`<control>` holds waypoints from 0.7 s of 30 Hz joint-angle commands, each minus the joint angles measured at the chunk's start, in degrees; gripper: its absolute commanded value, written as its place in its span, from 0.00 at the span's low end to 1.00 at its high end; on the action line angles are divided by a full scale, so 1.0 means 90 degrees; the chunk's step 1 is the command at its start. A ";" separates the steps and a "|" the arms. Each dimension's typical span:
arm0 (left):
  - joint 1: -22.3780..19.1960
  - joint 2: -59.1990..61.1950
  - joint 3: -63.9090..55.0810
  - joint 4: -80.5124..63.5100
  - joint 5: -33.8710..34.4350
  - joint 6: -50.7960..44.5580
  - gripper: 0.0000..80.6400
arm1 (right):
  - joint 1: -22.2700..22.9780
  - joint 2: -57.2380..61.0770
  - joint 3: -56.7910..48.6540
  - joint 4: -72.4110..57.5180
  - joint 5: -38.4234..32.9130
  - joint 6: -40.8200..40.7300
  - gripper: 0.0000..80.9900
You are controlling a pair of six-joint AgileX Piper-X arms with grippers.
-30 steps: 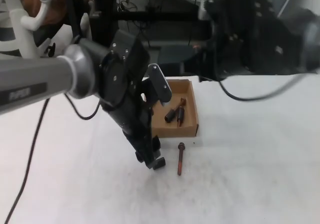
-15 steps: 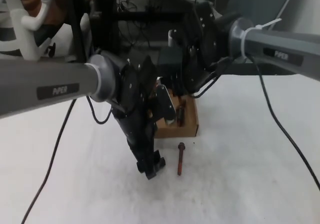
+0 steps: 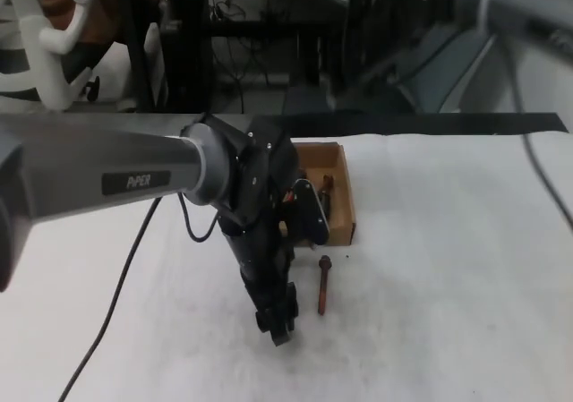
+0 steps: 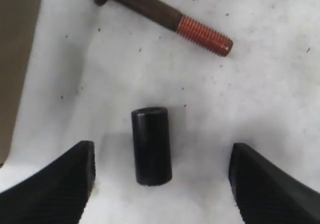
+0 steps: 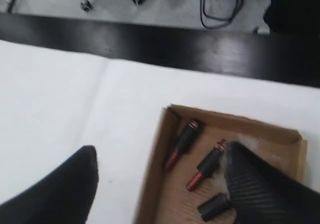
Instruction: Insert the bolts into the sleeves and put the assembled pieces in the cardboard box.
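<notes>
Only print I can spot from here is one short word in pale letters on a dark strip along the left arm's grey tube (image 3: 134, 182), left of centre in the high view.

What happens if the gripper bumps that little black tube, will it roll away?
It probably could roll: the sleeve is a smooth cylinder lying on its side. The white bench surface under it looks flat, so it likely wouldn't go far. It looks stiff, so the open left gripper closing on it shouldn't bend it.
</notes>
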 commanded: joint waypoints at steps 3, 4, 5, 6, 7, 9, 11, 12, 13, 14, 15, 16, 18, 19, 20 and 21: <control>-0.0043 -0.0027 -0.0074 -0.0128 -0.0178 -0.0049 0.83 | -0.0031 -0.1056 -0.0094 -0.0012 -0.0211 -0.0093 0.81; -0.0043 -0.0027 -0.0074 -0.0128 -0.0177 -0.0048 0.79 | -0.0044 -0.1207 -0.0094 -0.0012 -0.0211 -0.0095 0.81; -0.0043 -0.0027 -0.0074 -0.0150 -0.0177 -0.0030 0.77 | -0.0049 -0.1383 -0.0094 -0.0012 -0.0238 -0.0095 0.81; -0.0043 -0.0027 -0.0074 -0.0182 -0.0177 -0.0033 0.77 | -0.0046 -0.1559 -0.0094 -0.0012 -0.0237 -0.0095 0.81; -0.0043 0.0009 -0.0074 -0.0199 -0.0177 -0.0033 0.77 | -0.0046 -0.1686 -0.0094 -0.0012 -0.0263 -0.0095 0.81; -0.0043 0.0152 -0.0189 -0.0211 -0.0179 -0.0104 0.77 | -0.0046 -0.1984 -0.0094 -0.0012 -0.0356 -0.0095 0.81; -0.0092 0.0431 -0.0418 -0.0122 -0.0172 -0.0277 0.77 | -0.0046 -0.2238 -0.0094 -0.0012 -0.0381 -0.0095 0.81; -0.0112 0.0551 -0.0541 -0.0002 -0.0172 -0.0321 0.77 | -0.0024 -0.2334 -0.0094 -0.0012 -0.0380 -0.0095 0.81; -0.0147 0.0698 -0.0681 0.0179 -0.0230 -0.0340 0.76 | -0.0018 -0.2442 -0.0094 -0.0012 -0.0378 -0.0095 0.81; -0.0176 0.0819 -0.0818 0.0376 -0.0487 -0.0361 0.72 | -0.0022 -0.2547 -0.0094 -0.0012 -0.0378 -0.0095 0.81; -0.0225 0.0916 -0.0929 0.0559 -0.0753 -0.0376 0.62 | -0.0022 -0.2604 -0.0094 -0.0012 -0.0378 -0.0095 0.81; -0.0253 0.0971 -0.0999 0.0702 -0.1058 -0.0365 0.44 | -0.0022 -0.2686 -0.0082 -0.0012 -0.0378 -0.0095 0.81; -0.0305 0.0963 -0.1052 0.0888 -0.1226 -0.0395 0.04 | -0.0022 -0.2820 -0.0080 0.0144 -0.0378 -0.0207 0.81; -0.0304 0.0926 -0.1080 0.0986 -0.1321 -0.0524 0.01 | -0.0022 -0.2872 -0.0080 0.0302 -0.0357 -0.0321 0.81; -0.0304 0.0888 -0.1107 0.1085 -0.1356 -0.0706 0.02 | -0.0022 -0.2916 -0.0080 0.0531 -0.0308 -0.0430 0.81; -0.0304 0.0808 -0.1129 0.1256 -0.1356 -0.0794 0.02 | -0.0034 -0.2935 -0.0080 0.0734 -0.0295 -0.0553 0.81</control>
